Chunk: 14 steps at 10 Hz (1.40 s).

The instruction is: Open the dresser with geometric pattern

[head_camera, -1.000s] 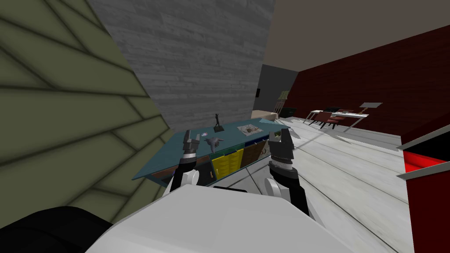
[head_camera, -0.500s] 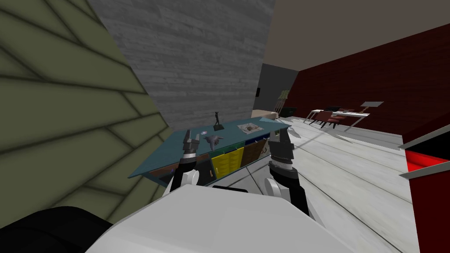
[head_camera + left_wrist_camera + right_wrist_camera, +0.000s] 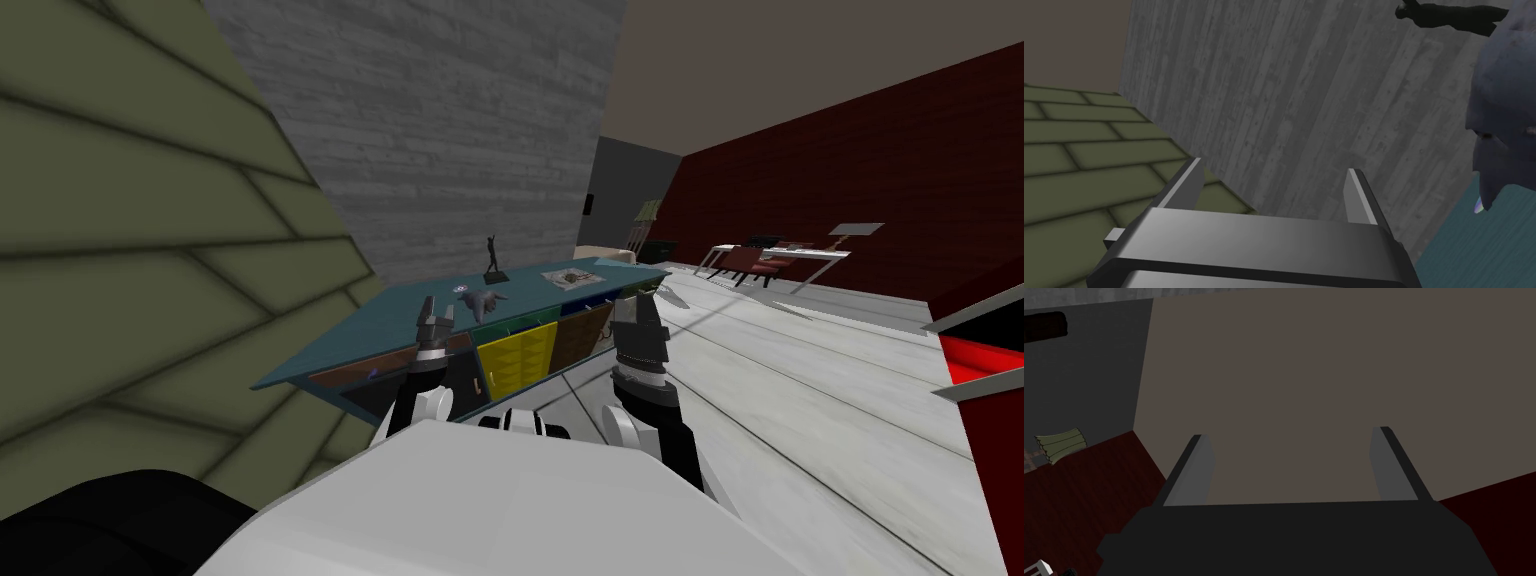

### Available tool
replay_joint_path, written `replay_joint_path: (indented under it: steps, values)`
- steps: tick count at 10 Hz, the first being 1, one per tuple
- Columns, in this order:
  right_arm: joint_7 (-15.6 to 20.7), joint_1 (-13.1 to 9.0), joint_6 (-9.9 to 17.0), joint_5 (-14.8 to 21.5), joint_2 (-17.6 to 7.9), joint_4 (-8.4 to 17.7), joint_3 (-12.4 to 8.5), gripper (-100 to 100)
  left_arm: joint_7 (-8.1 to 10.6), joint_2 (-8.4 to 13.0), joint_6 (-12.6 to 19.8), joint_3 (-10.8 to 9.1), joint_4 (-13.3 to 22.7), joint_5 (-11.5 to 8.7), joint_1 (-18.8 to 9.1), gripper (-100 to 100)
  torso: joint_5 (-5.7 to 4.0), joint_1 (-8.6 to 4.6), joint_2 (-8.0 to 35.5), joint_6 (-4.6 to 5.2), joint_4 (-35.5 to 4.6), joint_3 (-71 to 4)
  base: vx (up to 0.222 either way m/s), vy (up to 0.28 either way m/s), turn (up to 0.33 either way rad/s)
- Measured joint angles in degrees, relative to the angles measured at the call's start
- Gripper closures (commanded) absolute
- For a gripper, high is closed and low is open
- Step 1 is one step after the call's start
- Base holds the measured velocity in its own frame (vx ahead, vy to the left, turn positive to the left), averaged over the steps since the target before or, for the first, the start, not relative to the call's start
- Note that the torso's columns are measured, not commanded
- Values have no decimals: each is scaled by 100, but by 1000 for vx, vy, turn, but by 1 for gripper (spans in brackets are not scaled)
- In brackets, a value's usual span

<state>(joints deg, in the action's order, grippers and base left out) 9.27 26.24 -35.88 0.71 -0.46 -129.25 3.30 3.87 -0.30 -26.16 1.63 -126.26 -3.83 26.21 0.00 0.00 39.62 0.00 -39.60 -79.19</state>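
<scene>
Grey figurine [image 3: 1504, 125] near wide-set jaws

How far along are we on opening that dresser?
Done: I stand close in front of the dresser. In hand: nothing yet; left claw and right claw are open and empty, held up near its front. Left: its front panels, like the yellow panel, look shut, so probably reach a handle, grip, pull.
</scene>
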Motion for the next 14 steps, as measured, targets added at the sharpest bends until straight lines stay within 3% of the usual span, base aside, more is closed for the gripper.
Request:
replay_joint_path:
  steps: [2, 6, 9, 14]
  values:
    - [0, 1, 1, 0, 0, 3, 0, 0, 26, 247, -66, -10, 81, -17, 2, -100, -2, -9, 242, 0, -244, -509, 28, -55, 21]
    - [0, 1, 0, 0, 1, 3, 1, 0, 123, 668, -390, -24, 451, -69, -9, -100, -1, -3, 268, 0, -269, -537, 47, -104, 31]
    - [0, 2, 0, 0, 1, 3, 1, 0, 239, 846, -722, -90, 822, -146, -44, -100, 2, -14, 259, 15, -256, -540, 68, -137, 62]
    - [0, 1, 1, 0, 1, 3, 1, 0, 356, 903, -1181, -150, 1274, -225, -108, -100, 9, -50, 191, 52, -212, -577, 29, -77, 27]
